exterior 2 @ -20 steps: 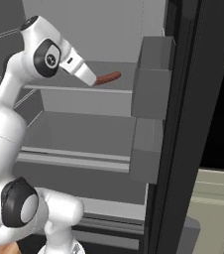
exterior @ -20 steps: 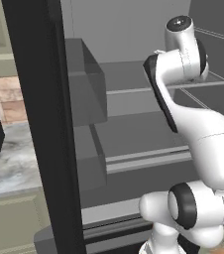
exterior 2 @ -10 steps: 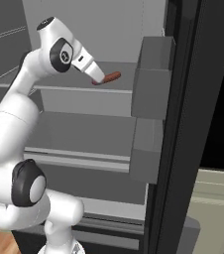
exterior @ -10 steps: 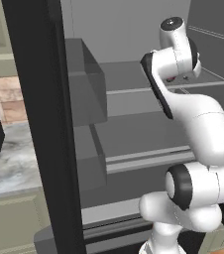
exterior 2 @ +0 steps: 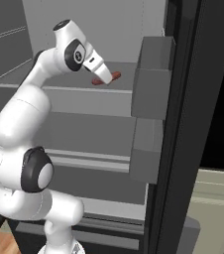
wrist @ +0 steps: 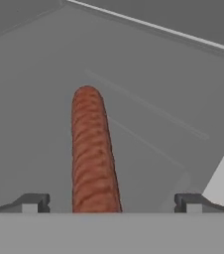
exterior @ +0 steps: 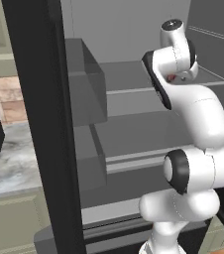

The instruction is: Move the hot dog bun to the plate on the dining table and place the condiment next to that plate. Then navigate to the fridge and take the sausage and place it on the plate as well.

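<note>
The sausage (wrist: 91,154) lies flat on a pale grey shelf (exterior 2: 69,89) inside the fridge (exterior 2: 183,124), running lengthwise away from the hand, its middle between the two fingertips (wrist: 32,202). From the right base view it shows as a reddish stub (exterior 2: 105,78) just under the gripper (exterior 2: 103,74) (the white hand is tilted down at it). The fingers stand wide apart, one on each side of the sausage, with clear gaps to it; nothing is held. A grey door bin (exterior 2: 152,79) hangs to the right.
</note>
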Robot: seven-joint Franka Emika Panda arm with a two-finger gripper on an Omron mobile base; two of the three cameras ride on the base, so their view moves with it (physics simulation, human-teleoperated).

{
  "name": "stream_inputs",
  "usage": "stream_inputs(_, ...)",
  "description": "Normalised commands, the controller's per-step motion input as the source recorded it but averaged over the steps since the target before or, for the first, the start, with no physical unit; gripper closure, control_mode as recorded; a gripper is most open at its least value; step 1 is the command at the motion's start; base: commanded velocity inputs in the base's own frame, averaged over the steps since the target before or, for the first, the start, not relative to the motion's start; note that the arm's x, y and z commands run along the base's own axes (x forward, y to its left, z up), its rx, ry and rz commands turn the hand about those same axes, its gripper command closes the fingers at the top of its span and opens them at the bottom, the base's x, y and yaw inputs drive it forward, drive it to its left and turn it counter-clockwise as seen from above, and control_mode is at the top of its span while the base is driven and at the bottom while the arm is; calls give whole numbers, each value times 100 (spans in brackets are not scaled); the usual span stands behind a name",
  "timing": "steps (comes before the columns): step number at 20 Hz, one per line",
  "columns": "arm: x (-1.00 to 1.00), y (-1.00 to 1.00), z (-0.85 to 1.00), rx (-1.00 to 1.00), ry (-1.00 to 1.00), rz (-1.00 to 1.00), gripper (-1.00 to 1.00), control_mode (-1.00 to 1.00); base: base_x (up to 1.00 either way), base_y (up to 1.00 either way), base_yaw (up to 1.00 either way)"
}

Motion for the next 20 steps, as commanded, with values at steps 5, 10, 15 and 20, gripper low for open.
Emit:
stream_inputs(5,39,-8,-17,3,6,0,-100,-100,0,0,0)
stream_inputs(10,6,0,-30,0,6,0,100,-100,0,0,0)
stream_inputs(15,0,0,-19,0,1,0,100,-100,0,0,0)
stream_inputs(20,-32,0,-4,0,-12,0,100,-100,0,0,0)
